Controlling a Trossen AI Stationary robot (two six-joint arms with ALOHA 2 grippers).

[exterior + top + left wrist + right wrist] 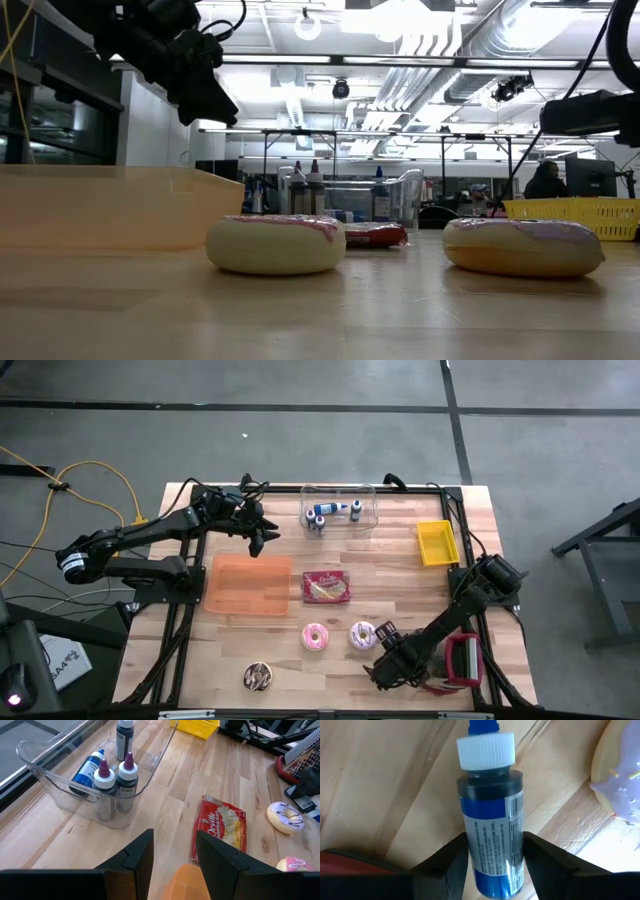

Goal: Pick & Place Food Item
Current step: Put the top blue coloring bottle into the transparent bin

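Between your right gripper's (492,870) closed-in fingers (447,862) lies a blue bottle (492,827), white cap at 12 o'clock, label print too fine to read; a purple-iced donut (620,775) sits at its 2 o'clock. Your left gripper (172,855) hangs part-open and empty above bare table near a red popcorn packet (222,827) reading "Orville", with a clear bin (60,795) of bottles at 10 o'clock.

left end effector (262,538) open, raised; right (385,670) low
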